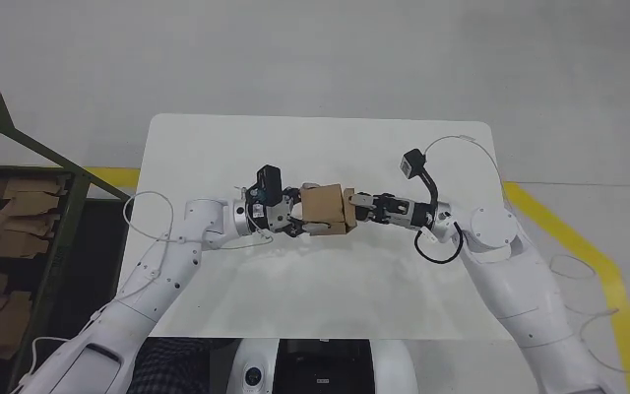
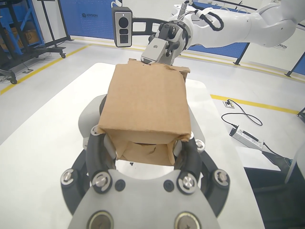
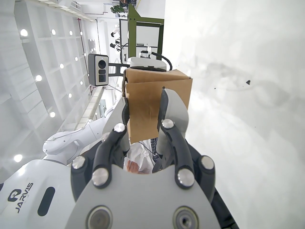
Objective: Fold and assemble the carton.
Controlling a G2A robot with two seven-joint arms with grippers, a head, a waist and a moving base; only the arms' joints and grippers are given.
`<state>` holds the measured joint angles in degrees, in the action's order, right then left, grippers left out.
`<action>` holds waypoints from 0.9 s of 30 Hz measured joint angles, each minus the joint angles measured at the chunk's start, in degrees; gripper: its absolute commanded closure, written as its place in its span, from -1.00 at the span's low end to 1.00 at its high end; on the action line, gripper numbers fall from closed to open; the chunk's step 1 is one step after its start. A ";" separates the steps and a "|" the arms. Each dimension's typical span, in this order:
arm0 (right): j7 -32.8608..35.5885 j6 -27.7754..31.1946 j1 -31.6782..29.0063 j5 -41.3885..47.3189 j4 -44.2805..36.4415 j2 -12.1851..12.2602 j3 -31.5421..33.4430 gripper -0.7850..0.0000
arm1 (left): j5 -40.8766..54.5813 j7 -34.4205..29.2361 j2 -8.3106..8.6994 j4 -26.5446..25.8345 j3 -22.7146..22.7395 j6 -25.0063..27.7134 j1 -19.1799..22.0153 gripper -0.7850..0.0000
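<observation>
Centrally, carton (image 1: 323,208) was held over table (image 1: 394,286): left gripper (image 2: 145,141) clamped one end (to brace it, likely); right gripper (image 3: 144,101) pinched the opposite flap (image 3: 143,120) for folding.

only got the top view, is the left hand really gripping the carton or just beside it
Observer: Gripping: the left hand has fingers pressed on both sides of the carton.
Operator: that end closed yet
Observer: Not fully; its flaps fold inward with a gap left.
Operator: and the other arm
Observer: The right hand pinches one flap at the opposite end.
</observation>
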<state>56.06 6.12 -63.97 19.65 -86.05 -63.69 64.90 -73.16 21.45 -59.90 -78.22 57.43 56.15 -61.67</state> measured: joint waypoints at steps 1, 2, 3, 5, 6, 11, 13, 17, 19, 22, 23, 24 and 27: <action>0.00 -0.04 0.00 -0.12 -0.05 0.01 0.00 0.40 | -0.28 -0.11 0.01 -0.11 0.04 -0.09 -0.03 0.04; 0.01 -0.11 0.02 -0.25 -0.11 0.02 0.00 0.40 | -0.60 -0.21 0.02 -0.24 0.07 -0.20 -0.07 0.04; 0.05 -0.27 0.08 -0.45 -0.21 0.04 -0.04 0.40 | -0.95 -0.27 0.02 -0.40 0.10 -0.32 -0.15 0.04; 0.05 -0.52 0.19 -0.77 -0.36 0.04 -0.15 0.41 | -1.33 -0.27 0.03 -0.60 0.11 -0.44 -0.31 0.04; -0.03 -0.71 0.27 -1.00 -0.43 0.04 -0.23 0.41 | -1.52 -0.20 0.02 -0.72 0.13 -0.56 -0.40 0.04; -0.45 -1.23 0.49 -1.63 -0.63 0.02 -0.51 0.44 | -2.63 0.13 0.01 -1.25 0.19 -1.12 -0.76 0.05; -0.68 -1.45 0.55 -1.89 -0.76 0.02 -0.58 0.46 | -3.24 0.25 0.02 -1.48 0.21 -1.28 -0.94 0.04; -1.31 -1.89 0.58 -2.55 -1.17 0.03 -0.65 0.47 | -4.00 0.40 0.03 -1.85 0.22 -1.50 -1.17 0.04; -1.49 -2.14 0.56 -2.79 -1.45 0.04 -0.70 0.47 | -4.18 0.37 0.01 -2.13 0.22 -1.65 -1.18 0.04; -1.73 -2.43 0.56 -3.16 -1.81 0.05 -0.78 0.48 | -4.30 -0.05 -0.05 -2.55 0.16 -1.80 -1.08 0.04; -1.79 -2.50 0.56 -3.27 -1.90 0.05 -0.83 0.47 | -4.38 -0.24 -0.07 -2.67 0.12 -1.91 -1.05 0.04; -1.86 -2.58 0.55 -3.37 -2.01 0.05 -0.88 0.47 | -4.55 -0.50 -0.09 -2.81 0.08 -2.10 -1.03 0.04; -2.14 -2.61 0.50 -3.49 -2.29 0.04 -0.93 0.42 | -4.74 -0.85 -0.15 -2.83 0.02 -2.51 -0.99 0.04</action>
<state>53.91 3.51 -63.47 16.16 -88.34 -63.65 63.97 -77.90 20.60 -60.05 -81.06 57.44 53.64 -62.66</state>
